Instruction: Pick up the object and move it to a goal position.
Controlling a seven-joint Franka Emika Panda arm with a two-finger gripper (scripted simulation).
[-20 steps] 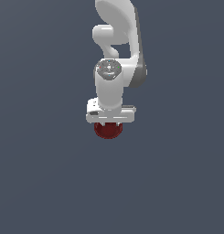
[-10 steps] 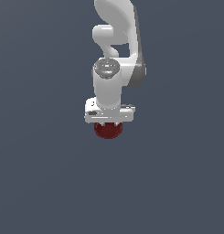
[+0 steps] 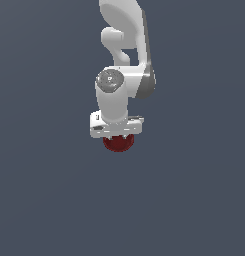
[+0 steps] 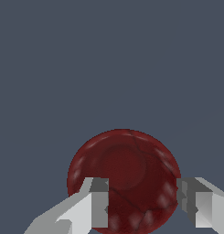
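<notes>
Bowl (image 4: 125, 176) is round, so no real long axis; in the wrist view its dark red glossy inside faces straight up at the camera, flat base centred, rim level as far as I can tell. Left to right in the wrist view: one grey finger (image 4: 98, 203) sits over the bowl's inside near the rim, then the bowl's inner wall, then the other finger (image 4: 192, 201) just outside the rim at the opposite side. Gripper (image 4: 145, 202) is spread to clearly less than the bowl's width, jaws around part of the bowl; whether the pads actually bear on it can't be told. In the exterior view the bowl (image 3: 118, 143) sits directly under the white gripper (image 3: 117, 134), only its lower part showing, against a plain grey-blue background (image 3: 44, 190).
</notes>
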